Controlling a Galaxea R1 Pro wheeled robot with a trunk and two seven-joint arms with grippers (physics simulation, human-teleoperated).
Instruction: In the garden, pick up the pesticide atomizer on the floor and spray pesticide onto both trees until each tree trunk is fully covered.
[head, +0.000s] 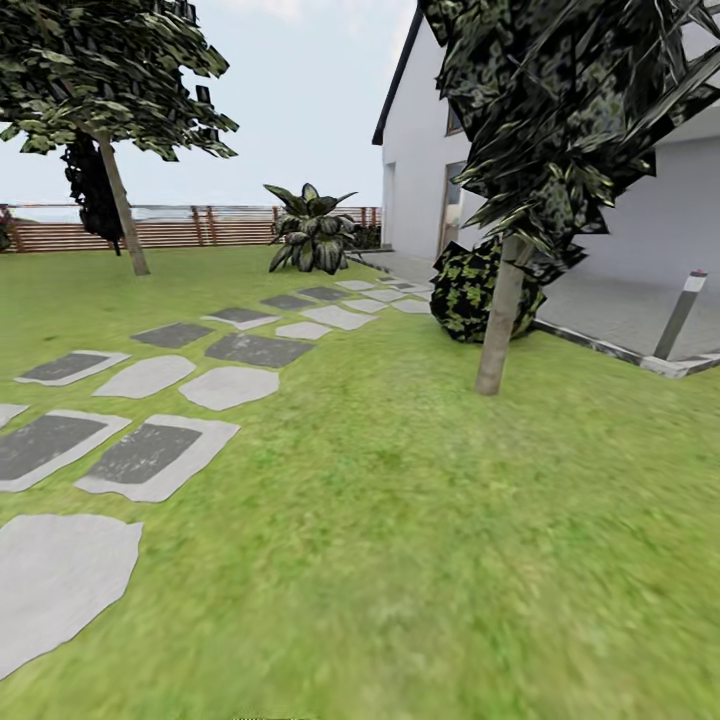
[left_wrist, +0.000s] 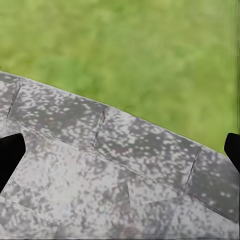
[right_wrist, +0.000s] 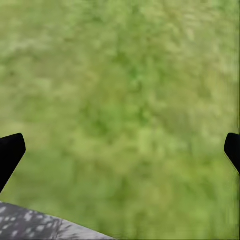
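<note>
Pesticide atomizer not located on the stretch of lawn (head: 400, 560) ahead, so its direction from either pincer, its long axis and the nearer arm cannot be established from this position. Two trunks noted in the head view: nearer tree trunk (head: 500, 320) ahead and to the right, pale, slightly leaning, rising from grass just beside a dark round shrub (head: 470, 290) near the corner of the white house (head: 420, 150); farther tree trunk (head: 125, 210) well off to the left, leaning, close to the slatted wooden fence (head: 170, 232). No white specks observed on either trunk; spraying judged not yet begun. Path of grey stepping stones (head: 150, 450) running from the near left toward the house, with a broad-leaved plant (head: 312, 230) at its far end and a short bollard (head: 682, 312) on the paved strip at right. Left gripper (left_wrist: 120, 150) spread wide, dark fingertips (left_wrist: 10, 152) at opposite edges of its wrist view, nothing between them, speckled grey surface and grass beyond. Right gripper (right_wrist: 120, 150) likewise spread wide and empty, over grass, with a sliver of the same speckled grey at one edge. Step in hand judged to be locating the atomizer; a turn of base or head likely required before any reach.
</note>
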